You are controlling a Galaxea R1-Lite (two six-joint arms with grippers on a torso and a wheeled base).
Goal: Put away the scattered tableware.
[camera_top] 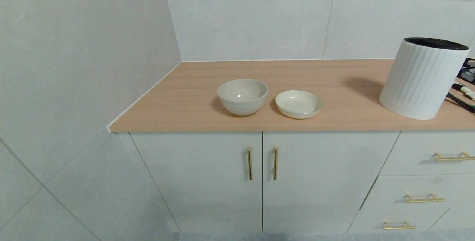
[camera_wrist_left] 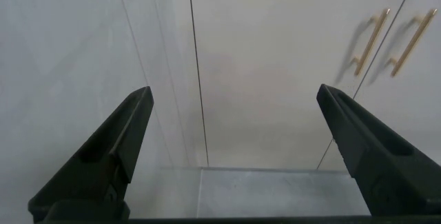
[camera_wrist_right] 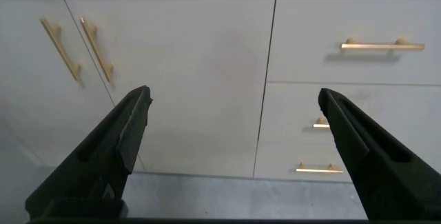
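Left gripper, right gripper: jaws spread, empty, before cabinet doors. Bowl, dish on tabletop, well clear of both.

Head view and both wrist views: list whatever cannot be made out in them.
White ribbed container, head view: its tall wall hides what is inside.
Dark utensils, head view: cut off by the right edge.
Cupboard doors, head view: shut, so the inside is hidden.
Middle drawer handle, right wrist view: partly behind a finger of the right hand.
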